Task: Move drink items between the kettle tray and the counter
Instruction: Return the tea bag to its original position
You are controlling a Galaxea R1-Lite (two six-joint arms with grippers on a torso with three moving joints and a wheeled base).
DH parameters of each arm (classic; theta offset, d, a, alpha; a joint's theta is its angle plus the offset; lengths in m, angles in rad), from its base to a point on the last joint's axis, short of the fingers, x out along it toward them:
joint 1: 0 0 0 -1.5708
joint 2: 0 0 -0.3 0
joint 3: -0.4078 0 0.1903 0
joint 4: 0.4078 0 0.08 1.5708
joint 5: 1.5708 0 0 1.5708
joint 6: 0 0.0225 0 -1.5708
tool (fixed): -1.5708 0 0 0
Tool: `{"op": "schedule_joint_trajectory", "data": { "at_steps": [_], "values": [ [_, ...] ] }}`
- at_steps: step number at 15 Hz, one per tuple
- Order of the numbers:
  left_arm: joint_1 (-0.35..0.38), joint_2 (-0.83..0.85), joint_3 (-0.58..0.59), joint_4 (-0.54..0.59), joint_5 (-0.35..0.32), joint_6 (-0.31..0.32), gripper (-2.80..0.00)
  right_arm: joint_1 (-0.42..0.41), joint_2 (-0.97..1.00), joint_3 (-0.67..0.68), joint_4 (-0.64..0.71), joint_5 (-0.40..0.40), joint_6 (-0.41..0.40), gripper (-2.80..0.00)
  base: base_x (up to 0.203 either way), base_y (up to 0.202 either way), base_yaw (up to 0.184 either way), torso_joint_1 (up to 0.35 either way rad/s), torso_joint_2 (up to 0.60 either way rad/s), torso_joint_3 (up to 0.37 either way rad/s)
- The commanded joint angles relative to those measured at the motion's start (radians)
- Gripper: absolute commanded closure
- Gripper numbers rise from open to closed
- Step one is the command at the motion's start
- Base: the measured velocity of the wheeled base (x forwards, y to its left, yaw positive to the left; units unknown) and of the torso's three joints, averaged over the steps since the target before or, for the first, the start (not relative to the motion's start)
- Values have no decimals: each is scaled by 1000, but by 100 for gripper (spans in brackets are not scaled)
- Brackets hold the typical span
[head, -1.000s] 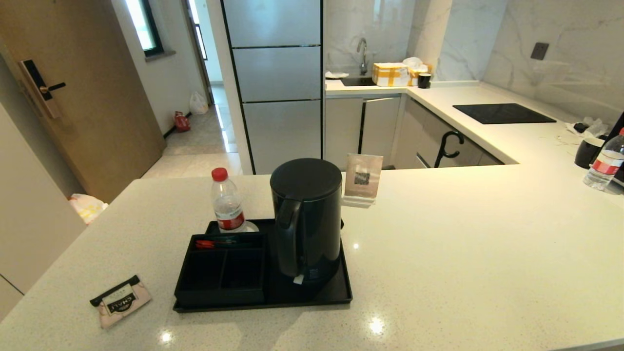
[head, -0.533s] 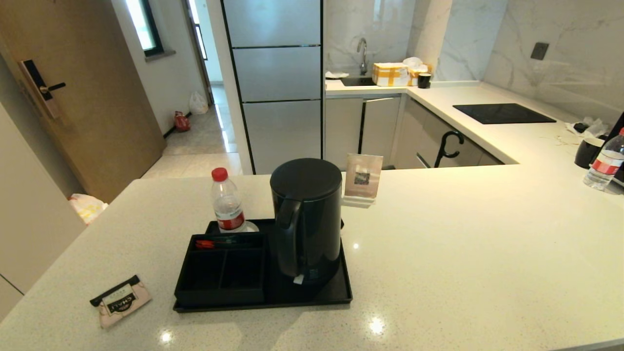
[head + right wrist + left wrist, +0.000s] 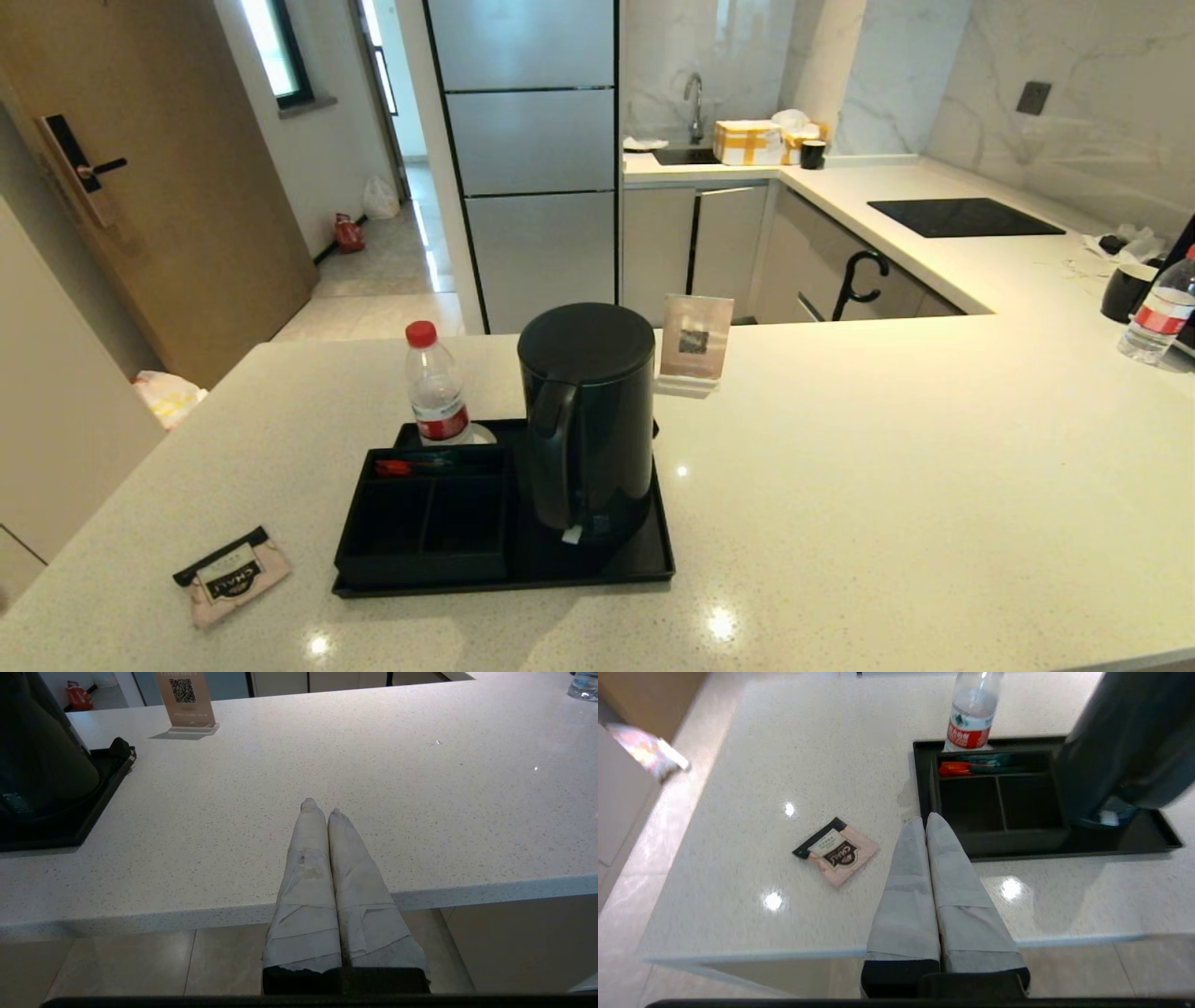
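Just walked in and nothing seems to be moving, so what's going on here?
Nothing is being handled yet. The kettle stands on the black tray, and the tea sachet lies flat on the counter to the tray's left. The left gripper is shut and hangs near the counter's front edge, close to the sachet. The right gripper is shut too, over bare counter right of the tray.

A tall grey fridge (image 3: pixel 527 159) is standing beside a wooden door (image 3: pixel 140 177); marble walls (image 3: pixel 1055 84) are backing a sink (image 3: pixel 686 154) and black hob (image 3: pixel 962 217), daylight entering a window (image 3: pixel 275 47).
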Motion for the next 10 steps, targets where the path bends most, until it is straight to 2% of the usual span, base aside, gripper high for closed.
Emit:
{"op": "schedule_joint_trajectory", "data": {
  "at_steps": [1,5,10],
  "values": [
    [-1,318,-25,-92,-2,13,0,0,2,0,0,0,0,0,0,0,0,0,0,0],
    [-11,662,-6,-375,-47,11,0,0,2,0,0,0,0,0,0,0,0,0,0,0],
    [-84,1019,-7,-783,-102,-32,0,0,2,0,1,0,0,0,0,0,0,0,0,0]
  ]
}}
